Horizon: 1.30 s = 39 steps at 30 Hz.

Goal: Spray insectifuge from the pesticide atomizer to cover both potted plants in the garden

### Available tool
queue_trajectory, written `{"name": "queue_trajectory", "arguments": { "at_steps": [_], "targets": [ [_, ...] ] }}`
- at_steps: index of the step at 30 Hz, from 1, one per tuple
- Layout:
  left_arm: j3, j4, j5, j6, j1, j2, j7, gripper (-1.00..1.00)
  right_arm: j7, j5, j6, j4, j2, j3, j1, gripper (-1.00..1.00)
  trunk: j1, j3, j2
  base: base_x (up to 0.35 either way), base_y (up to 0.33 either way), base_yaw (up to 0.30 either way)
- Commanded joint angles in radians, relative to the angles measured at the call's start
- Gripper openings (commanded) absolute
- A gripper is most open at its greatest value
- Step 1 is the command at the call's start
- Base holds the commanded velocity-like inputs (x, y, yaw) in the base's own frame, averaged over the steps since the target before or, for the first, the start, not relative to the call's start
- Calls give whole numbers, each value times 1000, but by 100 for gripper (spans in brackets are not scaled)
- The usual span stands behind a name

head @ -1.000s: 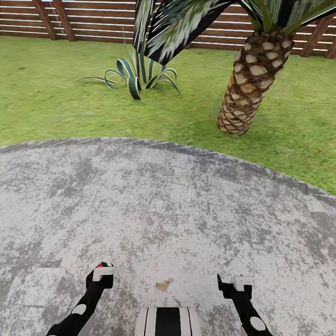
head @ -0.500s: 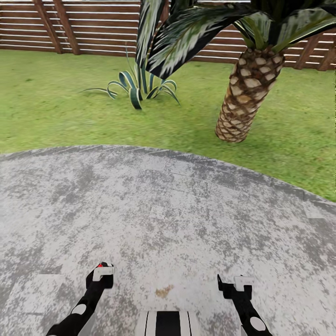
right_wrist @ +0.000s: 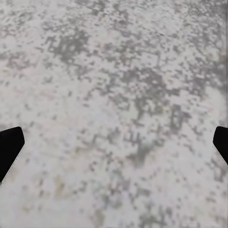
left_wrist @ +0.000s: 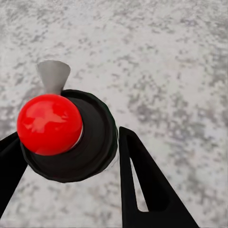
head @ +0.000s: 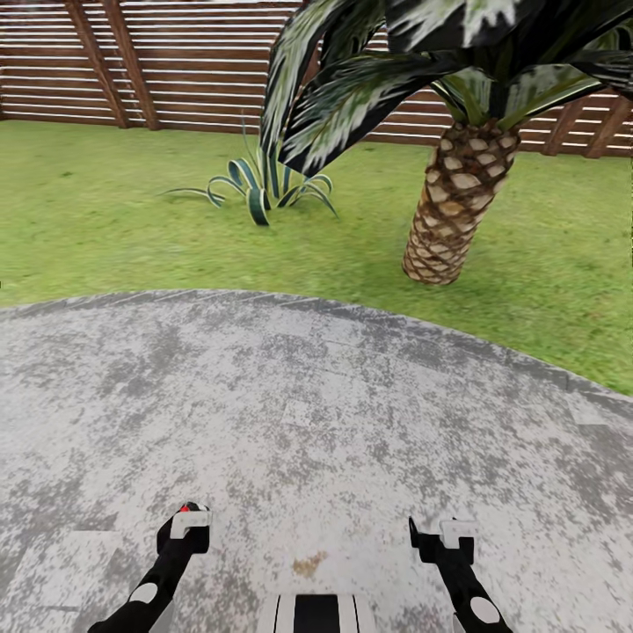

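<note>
Left tool [left_wrist: 66, 156] grips the pesticide atomizer [left_wrist: 71, 135] (red tip up); right tool [right_wrist: 114, 147] spread wide.

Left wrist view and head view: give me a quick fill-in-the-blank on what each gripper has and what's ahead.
1. The left gripper has its fingers shut on the pesticide atomizer, whose tip is ____.
2. The right gripper is open and holds ____.
3. Both grippers hang over the grey ____.
4. Behind the striped agave and the palm trunk runs a brown slatted ____.

Missing words: red; nothing; patio; fence
</note>
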Motion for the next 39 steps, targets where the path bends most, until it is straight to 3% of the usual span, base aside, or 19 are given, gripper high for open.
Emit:
{"name": "queue_trajectory", "arguments": {
  "at_steps": [1, 11, 39],
  "targets": [
    [0, 0, 1, -3, 2, 0, 0, -100, -3, 1, -3, 1, 0, 0, 0, 100, -1, 3, 0, 0, 0, 0],
    [0, 30, 2, 6, 16, -4, 10, -100, -4, 1, -5, 17, 2, 2, 0, 100, -5, 44, 2, 0, 0, 0],
    [0, 32, 2, 5, 16, -4, 10, -100, -4, 1, -5, 30, 2, 2, 1, 100, -18, 194, 9, 0, 0, 0]
  ]
}}
